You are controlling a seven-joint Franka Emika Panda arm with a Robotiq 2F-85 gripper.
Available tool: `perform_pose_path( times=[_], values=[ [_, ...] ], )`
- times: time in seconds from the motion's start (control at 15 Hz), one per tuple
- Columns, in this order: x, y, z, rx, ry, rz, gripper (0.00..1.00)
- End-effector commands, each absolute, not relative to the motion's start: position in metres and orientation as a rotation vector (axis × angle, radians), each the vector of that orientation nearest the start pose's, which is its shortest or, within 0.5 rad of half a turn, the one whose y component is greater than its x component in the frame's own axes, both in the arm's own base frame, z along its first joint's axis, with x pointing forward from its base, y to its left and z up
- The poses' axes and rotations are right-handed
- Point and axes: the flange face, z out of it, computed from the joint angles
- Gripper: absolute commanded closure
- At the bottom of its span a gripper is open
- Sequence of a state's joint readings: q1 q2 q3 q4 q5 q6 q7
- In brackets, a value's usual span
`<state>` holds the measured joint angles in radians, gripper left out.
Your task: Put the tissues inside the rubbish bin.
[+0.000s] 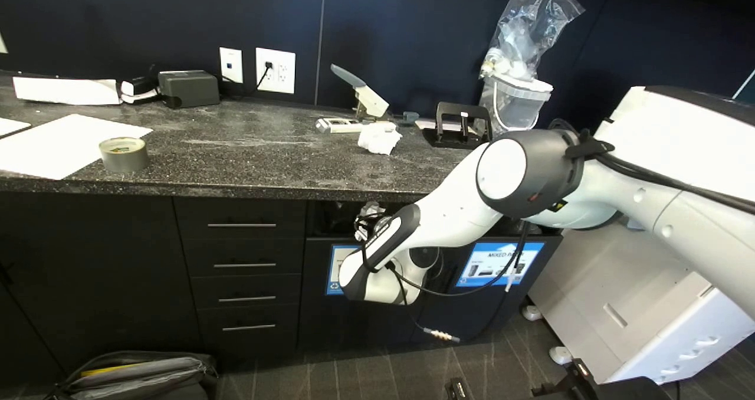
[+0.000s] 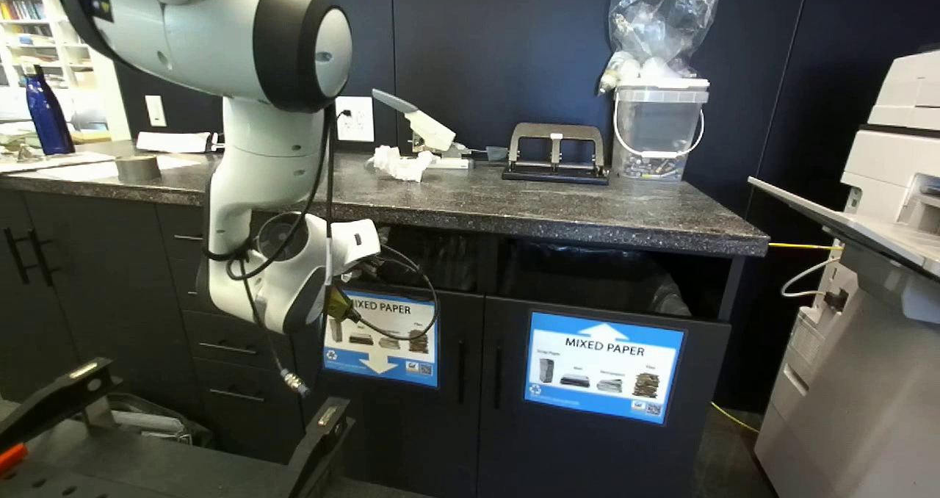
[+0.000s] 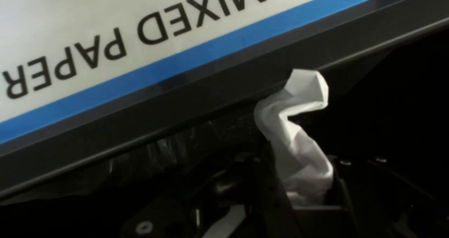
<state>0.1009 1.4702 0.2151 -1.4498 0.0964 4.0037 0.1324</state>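
My gripper [image 3: 303, 164] reaches down at the slot below the counter, its dark fingers shut on a crumpled white tissue [image 3: 308, 150]. The tissue's free end sticks out past the fingertips, close to the bin's front panel [image 3: 224, 80]. In an exterior view, a bit of white at the slot looks like that tissue [image 1: 371, 210]. The rubbish bin [image 2: 389, 428] is the dark cabinet bin labelled MIXED PAPER; its inside is mostly black and hidden. More crumpled white tissues [image 1: 379, 138] [image 2: 402, 166] lie on the counter in both exterior views.
The counter's front edge [image 2: 514, 219] overhangs the slot. A similar bin front [image 2: 602, 439] stands beside it. On the counter are a stapler [image 1: 368, 108], a hole punch [image 2: 556, 153], a clear bucket [image 2: 657, 131] and a tape roll [image 1: 124, 154]. A printer [image 2: 844, 380] stands nearby.
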Motion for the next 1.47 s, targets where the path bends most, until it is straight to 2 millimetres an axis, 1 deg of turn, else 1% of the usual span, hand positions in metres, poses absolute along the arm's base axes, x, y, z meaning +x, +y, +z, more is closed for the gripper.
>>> perform_pose_path(
  times=[0.0,0.07,0.33,0.47,0.53,0.6,0.67,0.87,1.0,1.13,1.2,1.4],
  values=[
    [0.623,0.158,-0.024,-2.372,0.337,-1.558,0.89],
    [0.626,0.160,-0.023,-2.364,0.341,-1.582,0.89],
    [0.631,0.165,-0.010,-2.347,0.329,-1.647,0.89],
    [0.628,0.166,-0.012,-2.363,0.321,-1.641,0.89],
    [0.628,0.166,-0.014,-2.375,0.322,-1.633,0.64],
    [0.627,0.165,-0.015,-2.379,0.317,-1.635,0.63],
    [0.627,0.164,-0.014,-2.382,0.312,-1.641,0.57],
    [0.627,0.163,-0.014,-2.382,0.312,-1.647,0.32],
    [0.626,0.162,-0.014,-2.384,0.309,-1.649,0.19],
    [0.626,0.163,-0.015,-2.385,0.302,-1.648,0.04],
    [0.626,0.163,-0.014,-2.390,0.294,-1.651,0.01],
    [0.626,0.161,-0.019,-2.429,0.250,-1.629,0.00]
  ],
)
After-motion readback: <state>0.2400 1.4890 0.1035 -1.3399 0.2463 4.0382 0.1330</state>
